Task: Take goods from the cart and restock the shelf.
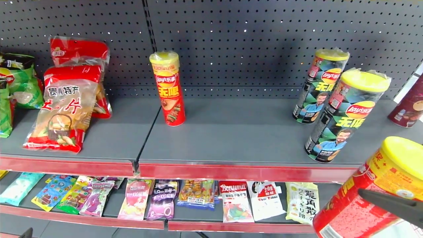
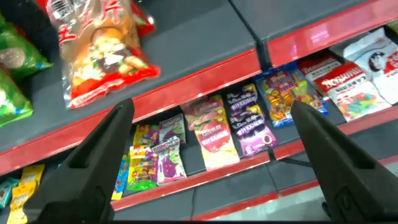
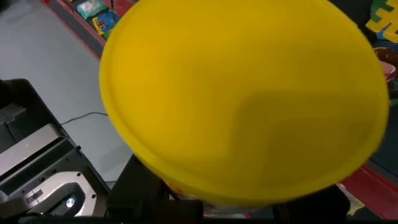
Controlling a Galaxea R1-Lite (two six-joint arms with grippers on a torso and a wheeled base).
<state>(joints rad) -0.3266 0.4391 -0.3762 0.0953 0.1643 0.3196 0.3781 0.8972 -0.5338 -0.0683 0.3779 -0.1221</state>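
Observation:
A red chips can with a yellow lid (image 1: 363, 195) hangs tilted in front of the shelf's right end, below the level of the upper grey shelf board (image 1: 231, 135). My right gripper (image 1: 371, 198) is shut on it, with one dark finger (image 1: 393, 202) across its side. In the right wrist view the yellow lid (image 3: 249, 93) hides nearly everything. A matching red can (image 1: 168, 89) stands upright mid-shelf. My left gripper (image 2: 212, 106) is open and holds nothing, in front of the lower shelf's candy packets (image 2: 211, 127).
Two dark cans with yellow lids (image 1: 319, 87) (image 1: 345, 115) stand at the upper shelf's right, and a dark red can (image 1: 408, 107) at the edge. Red snack bags (image 1: 64, 109) and green bags (image 1: 16, 86) fill the left. Bare board lies between the red can and the dark cans.

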